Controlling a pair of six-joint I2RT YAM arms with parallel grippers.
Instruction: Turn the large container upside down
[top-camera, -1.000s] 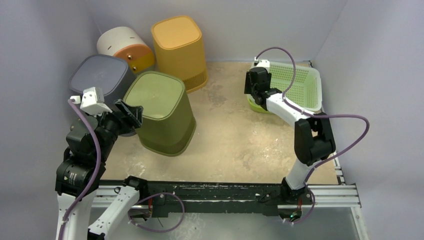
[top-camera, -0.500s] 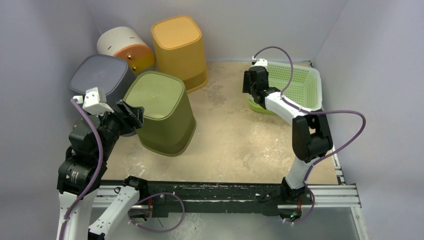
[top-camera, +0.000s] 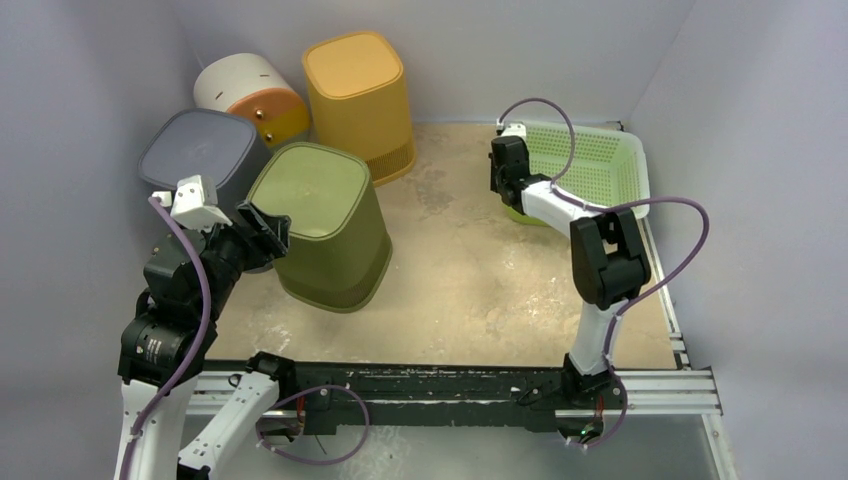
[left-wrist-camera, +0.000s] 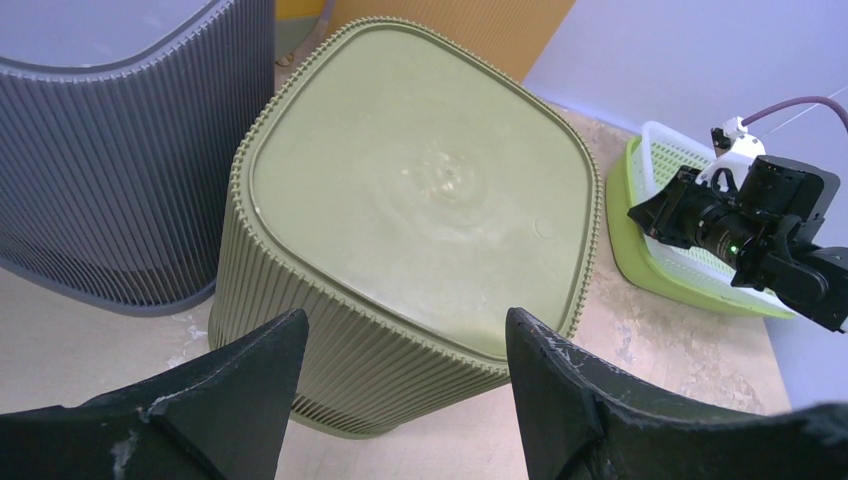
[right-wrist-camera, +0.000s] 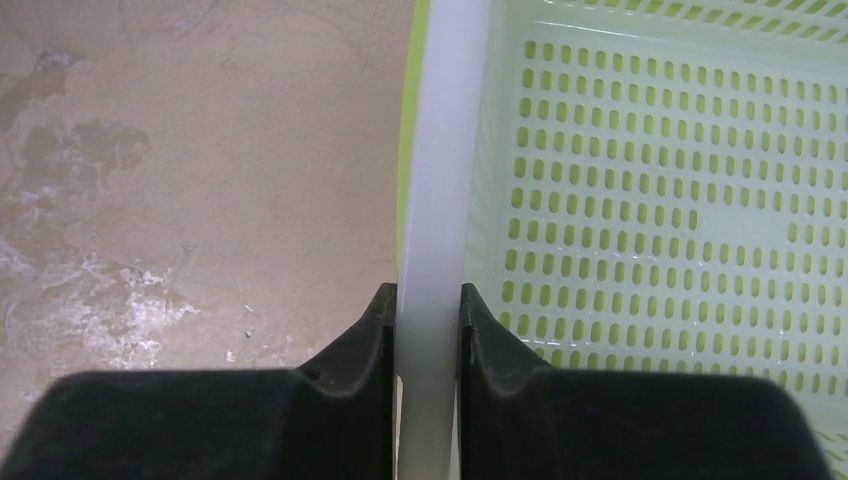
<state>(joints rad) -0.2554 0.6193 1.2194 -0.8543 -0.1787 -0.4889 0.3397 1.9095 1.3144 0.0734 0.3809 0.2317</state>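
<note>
a: what's nearest the arm bases?
b: the left gripper (left-wrist-camera: 400, 335), at the near left corner of the olive bin (top-camera: 320, 225). its fingers are spread wide with nothing between them. they hang just short of the bin's top and don't touch it.
a: and the olive bin itself?
b: it stands bottom-up on the table (top-camera: 470, 290), with ribbed sides and its flat base facing the ceiling.
a: what's beside it?
b: a grey bin (top-camera: 200, 150), also bottom-up, just left of the olive bin and a little farther back. the two look close enough to touch, though i cannot tell if they do.
a: where is the thing to be flipped?
b: the green basket (top-camera: 600, 165) sits well to the right of the olive bin and slightly farther back. its open side faces up, so it is not turned over yet.
a: is anything holding it?
b: the right gripper (right-wrist-camera: 428, 310) is clamped on the basket's white rim (right-wrist-camera: 432, 150), one finger outside and one inside. it grips the edge that faces the olive bin.
a: anything farther back?
b: an orange bin (top-camera: 358, 95) stands bottom-up just behind the olive bin. behind and left of the olive bin, a white and orange bin (top-camera: 235, 80) lies on its side.
</note>
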